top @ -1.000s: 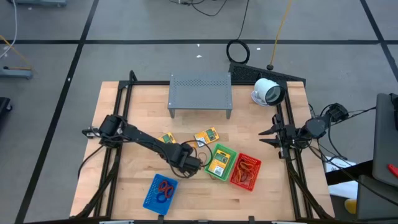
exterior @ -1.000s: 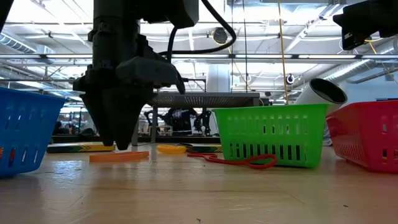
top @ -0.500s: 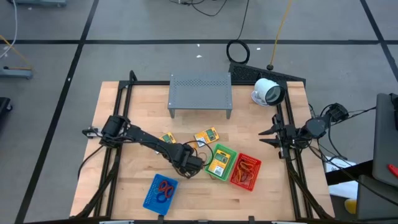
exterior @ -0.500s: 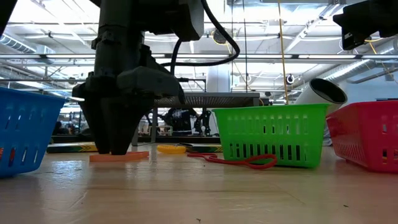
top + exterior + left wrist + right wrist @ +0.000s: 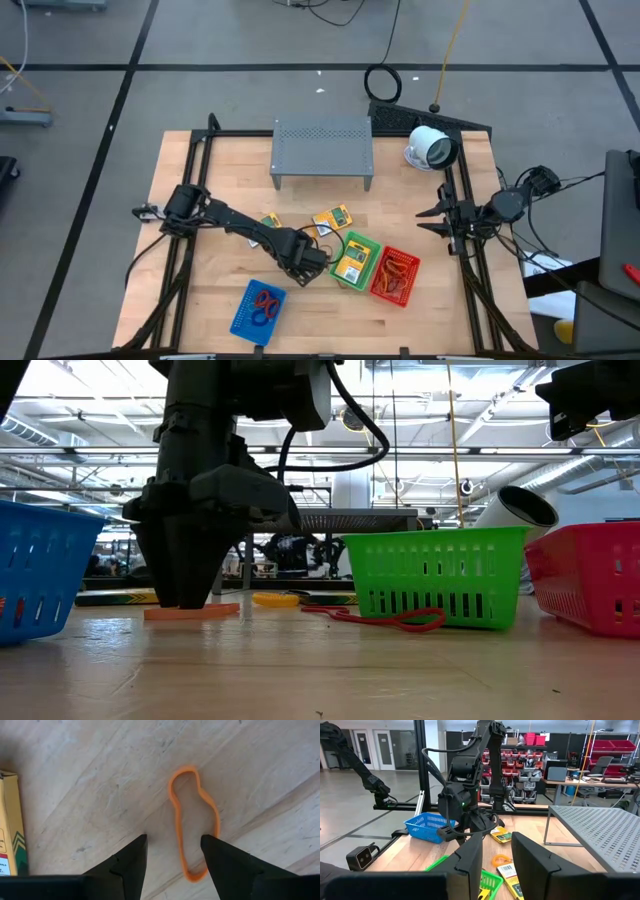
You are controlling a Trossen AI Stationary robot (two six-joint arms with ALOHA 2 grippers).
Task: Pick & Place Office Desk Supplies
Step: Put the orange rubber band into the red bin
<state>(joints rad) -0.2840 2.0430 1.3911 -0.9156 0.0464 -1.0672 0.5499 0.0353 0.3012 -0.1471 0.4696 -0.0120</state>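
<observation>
An orange rubber band (image 5: pixel 192 820) lies flat on the wooden table (image 5: pixel 200 290); in the low view the band (image 5: pixel 190 612) shows as a thin strip. My left gripper (image 5: pixel 172 857) points straight down just over it, open, with one end of the band between its two fingertips. That gripper (image 5: pixel 300 262) stands left of the green basket (image 5: pixel 355 260). Two yellow packets (image 5: pixel 332 218) (image 5: pixel 270 222) lie flat behind it. A red rubber band (image 5: pixel 390 620) lies in front of the green basket. My right gripper (image 5: pixel 497 865) waits open at the table's right edge (image 5: pixel 445 222).
A red basket (image 5: pixel 393 277) stands right of the green one, and a blue basket (image 5: pixel 258 310) sits near the front edge. At the back are a grey perforated shelf (image 5: pixel 322 150) and a white round device (image 5: pixel 430 147). A small yellow ring (image 5: pixel 275 600) lies behind the orange band.
My left gripper has sunk a little toward the orange rubber band and turned slightly, staying open. The band has not moved.
</observation>
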